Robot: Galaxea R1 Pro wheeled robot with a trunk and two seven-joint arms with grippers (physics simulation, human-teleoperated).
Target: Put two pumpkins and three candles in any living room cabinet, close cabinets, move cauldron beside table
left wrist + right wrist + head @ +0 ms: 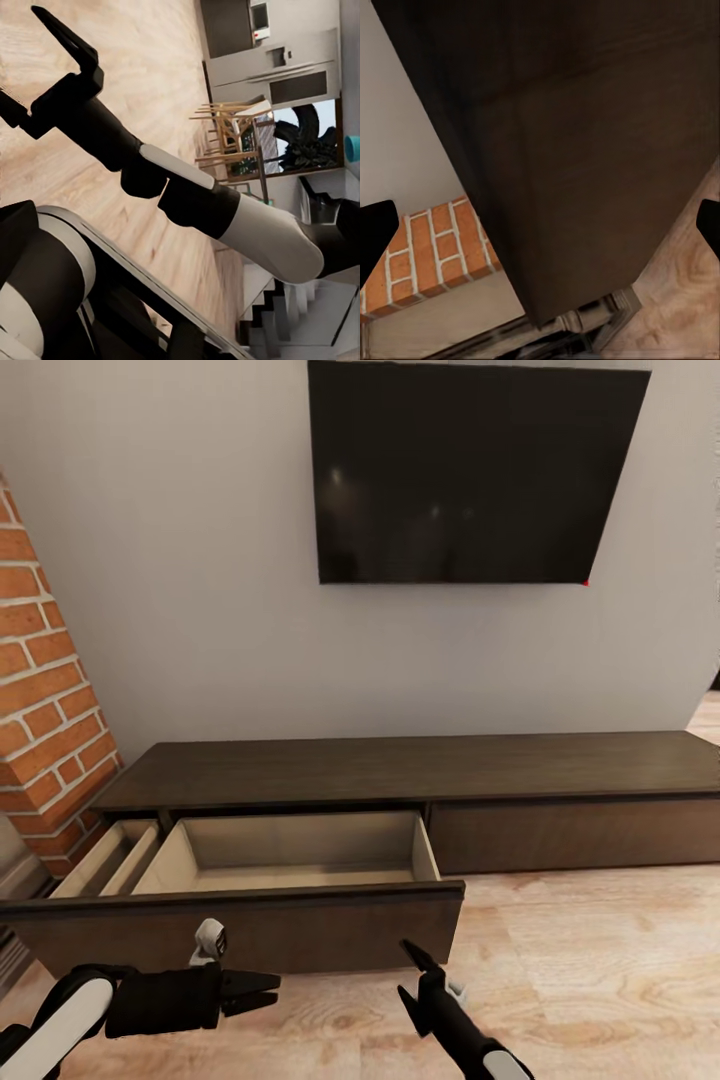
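While the cabinet (420, 780) runs along the far wall, its left drawer (290, 860) stands pulled out toward us, pale inside and bare as far as we see; its near floor is hidden behind the front panel. Our left gripper (262, 990) hovers before that panel, fingers wide apart; our right gripper (420, 972) is spread wide. A dark screen (470, 470) hangs above, brick column (45, 700) at left, wood floor (600, 980) beneath.
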